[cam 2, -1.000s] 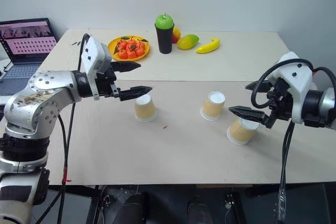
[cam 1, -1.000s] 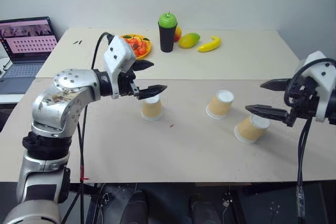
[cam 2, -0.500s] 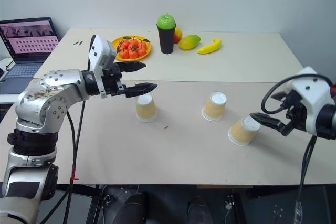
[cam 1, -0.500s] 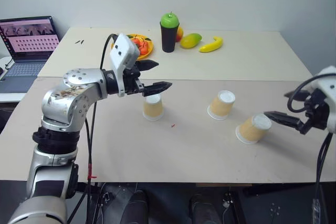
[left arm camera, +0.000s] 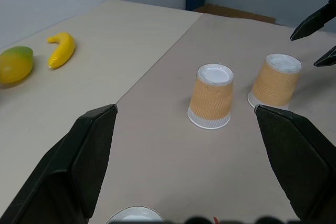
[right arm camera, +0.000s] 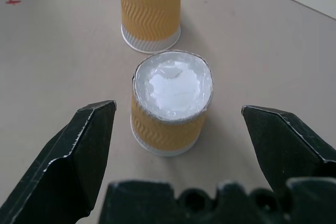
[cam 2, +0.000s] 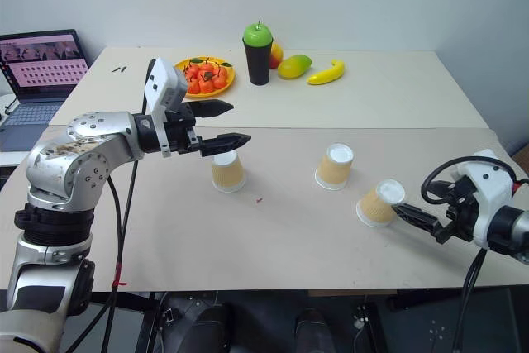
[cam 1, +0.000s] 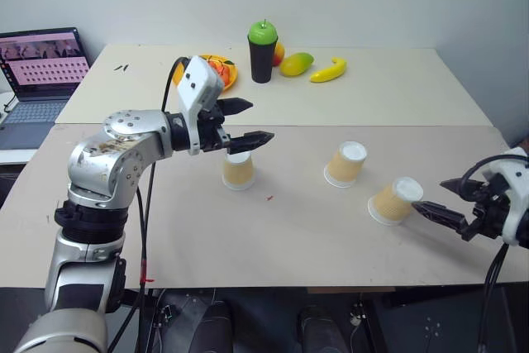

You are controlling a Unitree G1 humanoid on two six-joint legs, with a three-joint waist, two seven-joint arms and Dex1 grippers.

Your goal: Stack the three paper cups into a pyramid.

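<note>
Three cups, all upside down on the tan board: tapered, tan-yellow sides with a fine zigzag ribbing, white bottoms up, white rims down. They sit in a loose row, well apart, none stacked.

Left cup (cam 1: 239, 170): upright on its rim, just below the left gripper's fingertips. Whether the lower finger touches its top cannot be told from the head views; it looks just clear.

Middle cup (cam 1: 346, 163): leans slightly in the head views, rim on the board, standing free between the other two.

Right cup (cam 1: 394, 201): nearest the front edge, also looks tilted, its white bottom turned toward the right gripper. In the right wrist view it (right arm camera: 171, 102) stands centred between that gripper's two fingers with open board on either side; its bottom disc is crinkled at the edge. Middle cup (right arm camera: 150, 9) is straight behind it.

Right gripper (cam 1: 449, 201): low over the board at the right edge, jaws spread wide, tips just short of the right cup, holding nothing.

Left gripper (cam 1: 249, 124): raised above the board, pointing across toward the right, fingers wide apart, empty. Its wrist view looks past both fingers to the middle cup (left arm camera: 211, 96) and right cup (left arm camera: 275, 81).

Far part of the table (cam 1: 397, 88): black cup (cam 1: 263, 58) with a green apple (cam 1: 264, 32) on top, orange plate (cam 1: 226, 80) of red fruit, mango (cam 1: 297, 64), banana (cam 1: 329, 70). Laptop (cam 1: 37, 76) open on a side surface to the left.
</note>
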